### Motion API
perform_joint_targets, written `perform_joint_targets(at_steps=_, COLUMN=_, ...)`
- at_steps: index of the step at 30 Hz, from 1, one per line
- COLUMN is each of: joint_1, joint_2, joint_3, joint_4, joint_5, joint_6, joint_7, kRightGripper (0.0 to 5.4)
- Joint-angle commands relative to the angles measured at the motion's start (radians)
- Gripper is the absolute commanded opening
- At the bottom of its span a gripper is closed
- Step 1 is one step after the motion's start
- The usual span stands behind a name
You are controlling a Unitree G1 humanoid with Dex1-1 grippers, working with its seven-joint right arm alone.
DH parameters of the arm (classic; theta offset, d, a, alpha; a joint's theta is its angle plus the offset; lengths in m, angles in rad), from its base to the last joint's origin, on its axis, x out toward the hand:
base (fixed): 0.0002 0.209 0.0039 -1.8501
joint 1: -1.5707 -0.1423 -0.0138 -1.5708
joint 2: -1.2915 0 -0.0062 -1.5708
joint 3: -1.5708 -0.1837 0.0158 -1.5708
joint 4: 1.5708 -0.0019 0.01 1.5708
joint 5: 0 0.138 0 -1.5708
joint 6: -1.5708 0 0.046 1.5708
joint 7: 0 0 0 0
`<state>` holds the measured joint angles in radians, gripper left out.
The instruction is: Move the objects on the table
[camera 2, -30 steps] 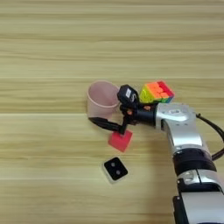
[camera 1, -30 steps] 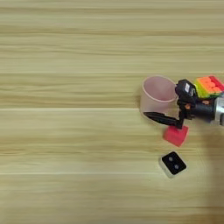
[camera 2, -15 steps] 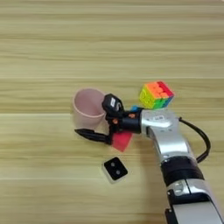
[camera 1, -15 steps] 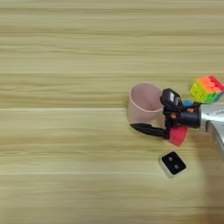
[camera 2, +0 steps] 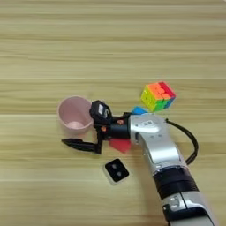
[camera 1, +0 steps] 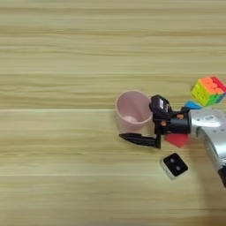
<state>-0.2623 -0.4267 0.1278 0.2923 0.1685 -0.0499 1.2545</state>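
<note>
The pink plastic cup (camera 2: 75,114) stands upright on the counter (camera 1: 66,53), its open mouth facing up and its wall close to the visible black finger of the right gripper (camera 2: 90,128). The fingers are spread wide: one is hidden from view, the other (camera 2: 79,145) lies long and low along the counter just below the cup, and nothing is pinched between them. The step in hand looks like a sideways push of the cup, so the contact is best kept low on the wall and the motion slow and level, since a light, tall, smooth plastic cup could tip or spin off the finger if pressed near the rim. The cup is pale pink, round, thin-walled and appears empty. Behind the fingers, partly under the wrist, lies the red cube (camera 2: 120,145); a sliver of the blue flat bar (camera 2: 139,110) shows just above the silver forearm (camera 2: 154,141). The multicoloured puzzle cube (camera 2: 158,96) rests further up and behind the fingers, apart from them, and the small black-faced white cube (camera 2: 116,170) lies below and behind them, near the forearm but not touching it.
</note>
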Motion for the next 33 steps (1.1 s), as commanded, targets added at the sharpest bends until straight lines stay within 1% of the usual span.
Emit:
perform_joint_targets(at_steps=1, joint_1=-0.022, joint_2=-0.013, joint_3=0.007, joint_4=-0.118, joint_5=0.021, joint_6=0.02, joint_7=-0.028, kRightGripper=5.38)
perform_joint_targets(at_steps=6, joint_1=0.004, joint_2=-0.009, joint_3=0.027, joint_4=-0.168, joint_5=0.037, joint_6=0.052, joint_7=-0.02, kRightGripper=5.38)
perform_joint_targets(at_steps=18, joint_1=0.023, joint_2=0.027, joint_3=0.107, joint_4=-0.186, joint_5=0.02, joint_6=0.068, joint_7=-0.034, kRightGripper=5.38)
perform_joint_targets(at_steps=26, joint_1=0.028, joint_2=0.042, joint_3=0.136, joint_4=-0.189, joint_5=0.014, joint_6=0.072, joint_7=-0.038, kRightGripper=5.38)
perform_joint_targets(at_steps=33, joint_1=0.012, joint_2=0.067, joint_3=0.166, joint_4=-0.19, joint_5=0.009, joint_6=0.079, joint_7=-0.046, kRightGripper=5.38)
